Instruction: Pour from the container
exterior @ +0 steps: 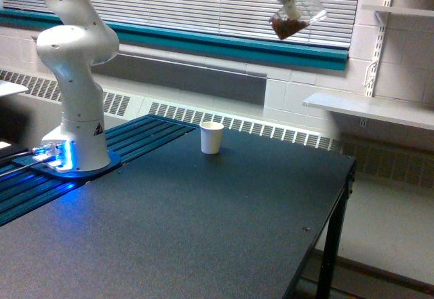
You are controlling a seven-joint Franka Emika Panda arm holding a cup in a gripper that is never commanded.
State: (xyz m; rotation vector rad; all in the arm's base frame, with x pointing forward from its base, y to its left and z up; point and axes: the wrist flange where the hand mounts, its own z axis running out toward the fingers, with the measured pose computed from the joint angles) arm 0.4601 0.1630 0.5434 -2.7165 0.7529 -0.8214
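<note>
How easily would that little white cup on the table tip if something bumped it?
Probably easily: the white cup looks like thin paper, so likely light. It stands upright, alone on the table, taller than wide, with nothing bracing it.

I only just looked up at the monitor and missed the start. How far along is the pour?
Done so far: the gripper holds the clear container high above the table. In hand: it is tilted, brown granules still inside at its low end, off to the exterior view's right of the white cup. Left: getting over that cup, presumably the target, and tipping. Nothing looks spilled.
</note>
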